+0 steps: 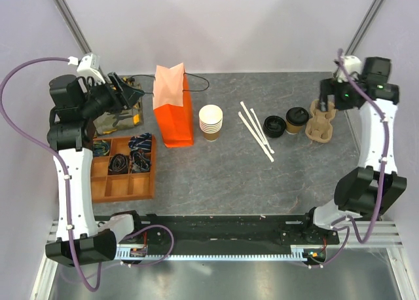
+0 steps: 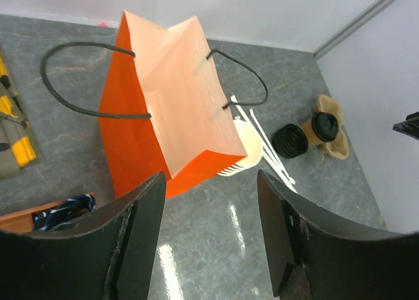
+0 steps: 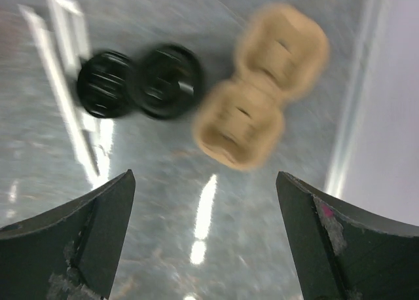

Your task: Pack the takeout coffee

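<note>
The takeout coffee (image 1: 296,120) stands upright near the counter's far right corner, between a loose black lid (image 1: 274,126) and a pulp carrier (image 1: 322,122), well apart from the orange bag (image 1: 173,107). The right pincer (image 3: 204,179) hangs wide and empty above that group, and the left pincer (image 2: 209,188), jaws apart and holding nothing, hovers by the bag's open mouth. The paper cup looks light but crushable and its lid may pop, so a gentle grip round the wall below the rim seems safest.

The small tan paper cup with a round black plastic lid (image 1: 296,118) stands upright, closed, far right on the grey table (image 1: 216,175).
</note>
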